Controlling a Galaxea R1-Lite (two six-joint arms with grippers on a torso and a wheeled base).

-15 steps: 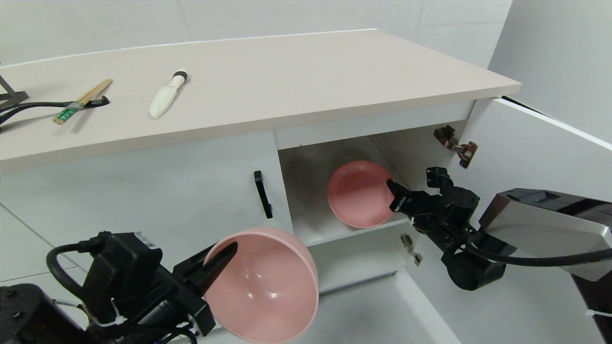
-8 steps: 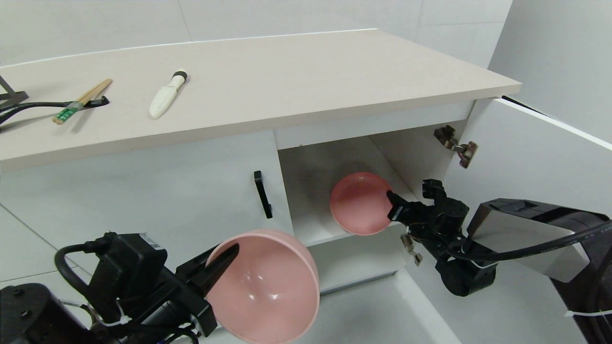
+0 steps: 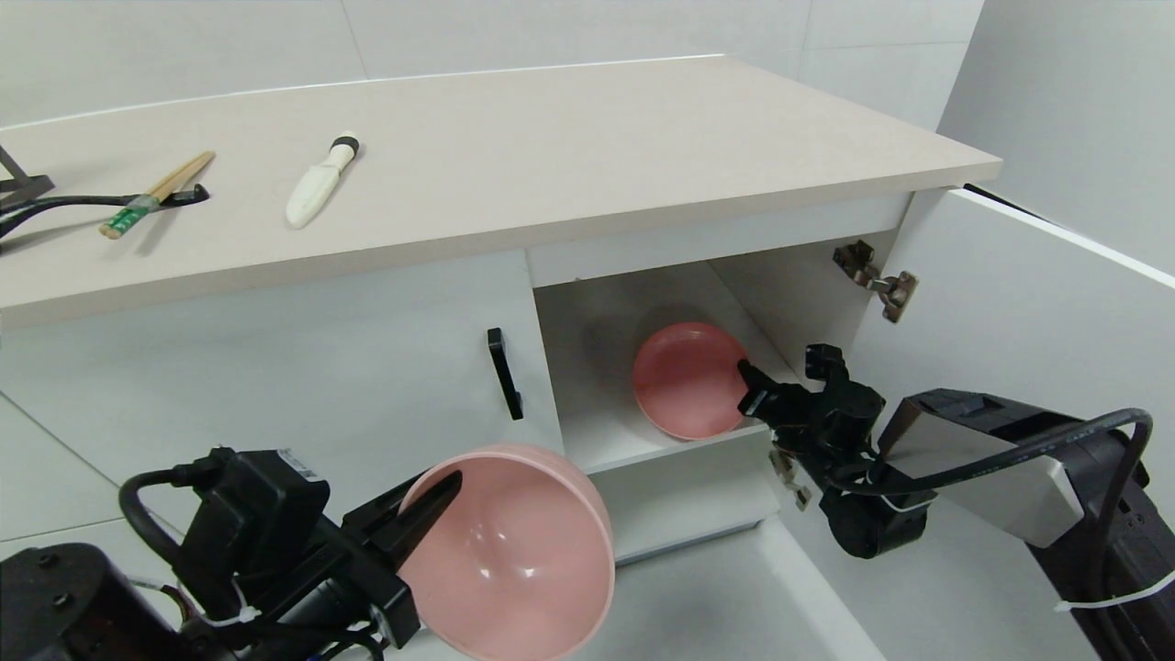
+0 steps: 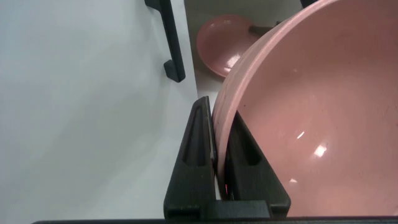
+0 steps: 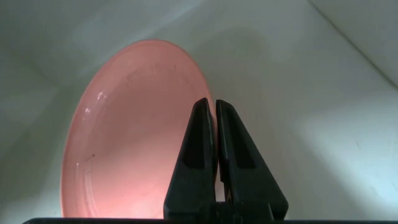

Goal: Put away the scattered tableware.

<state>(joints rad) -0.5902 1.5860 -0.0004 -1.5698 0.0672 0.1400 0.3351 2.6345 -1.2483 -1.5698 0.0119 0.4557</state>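
Observation:
A pink plate [image 3: 687, 381] stands tilted inside the open cabinet, just above its shelf [image 3: 597, 441]. My right gripper [image 3: 745, 378] is shut on the plate's right rim; in the right wrist view its fingers [image 5: 200, 124] pinch the plate [image 5: 124, 137] edge-on. I cannot tell whether the plate's lower edge touches the shelf. A pink bowl [image 3: 509, 551] hangs low in front of the closed left door, its opening facing me. My left gripper [image 3: 439, 491] is shut on the bowl's rim, which the left wrist view shows clamped between the fingers [image 4: 200, 134].
Chopsticks [image 3: 156, 195] and a white sheathed knife [image 3: 321, 181] lie on the beige countertop [image 3: 597, 138] at the left. The right cabinet door [image 3: 1010, 303] stands swung open beside my right arm. A black handle [image 3: 505, 374] sits on the closed left door.
My right arm has pushed further into the cabinet, carrying the plate deeper and a little lower over the shelf. The left gripper with the bowl has hardly moved.

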